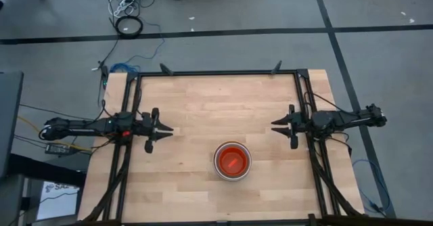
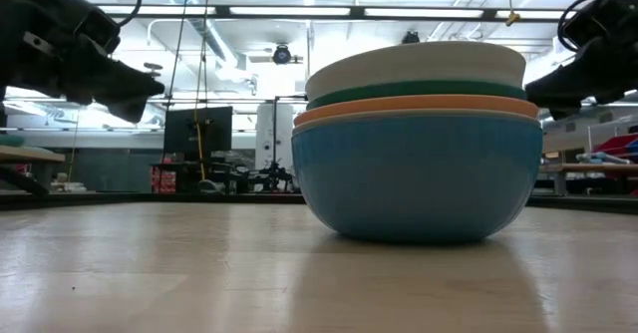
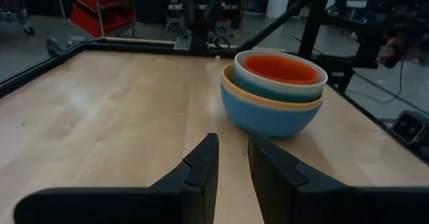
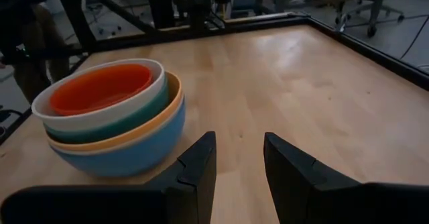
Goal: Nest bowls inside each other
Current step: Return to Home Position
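The bowls are nested into a single stack (image 1: 233, 161) that sits on the wooden surface (image 1: 196, 97) toward its near edge, a little to the right of centre and closer to the right arm (image 1: 338, 120) than to the left arm (image 1: 101, 126). A blue bowl (image 3: 268, 120) is outermost and rests directly on the wood. Inside it an orange rim (image 4: 175, 100) shows, then a teal band (image 2: 419, 91), then a white bowl (image 2: 419, 66), and a red-orange bowl (image 4: 100, 88) lies innermost at the top. Any further bowls in the stack are hidden by these. From above, only the red-orange inside and a pale ring around it can be seen. Both arms reach in from the sides of the surface, raised above it and pointing toward each other, each well apart from the stack. The left jaws are slightly apart with a narrow gap and hold nothing. The right jaws are parted somewhat wider and are likewise empty. A dark frame (image 1: 216, 72) runs around the far part of the surface, and cables (image 1: 128, 26) lie on the floor beyond it
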